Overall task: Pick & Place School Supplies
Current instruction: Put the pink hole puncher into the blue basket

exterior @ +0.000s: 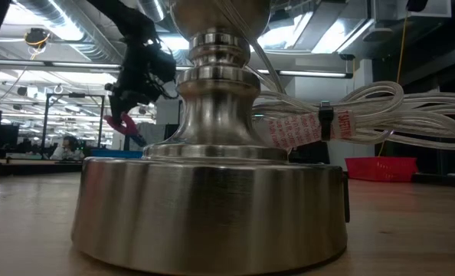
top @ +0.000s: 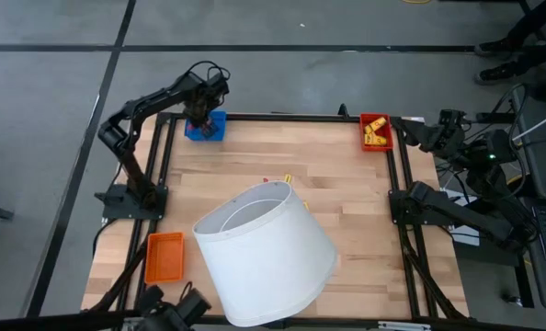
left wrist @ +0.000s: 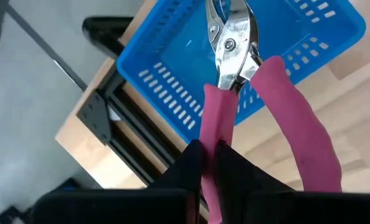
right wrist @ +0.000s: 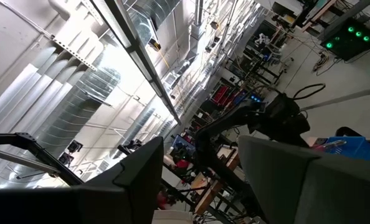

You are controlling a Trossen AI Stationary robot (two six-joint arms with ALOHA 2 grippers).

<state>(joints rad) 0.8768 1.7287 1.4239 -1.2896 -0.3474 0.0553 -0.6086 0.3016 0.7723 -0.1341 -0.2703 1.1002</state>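
Pliers-like tool (left wrist: pixel 235 56) with pink handles and metal jaws hangs nose-down over the blue tray (top: pixel 206 127) at the worktop's (top: pixel 346 198) far left corner. The left gripper (left wrist: pixel 208 163) has its fingers clamped together on one of the pink handles, while the other handle splays free beside it. In the low view the same tool (exterior: pixel 125 125) shows pink under the left gripper (exterior: pixel 128 103), raised above the worktop.

At the far right corner, a red tray (top: pixel 376 131) holds yellow pieces (top: pixel 377 133). A further small yellow piece (top: pixel 290 176) lies on the bare wood near the middle of the worktop, just beyond a large white lampshade (top: pixel 266 253). An orange tray (top: pixel 164 256) sits near the left edge.

The right gripper (right wrist: pixel 200 180) is off the worktop's right side, its fingers apart and holding nothing.
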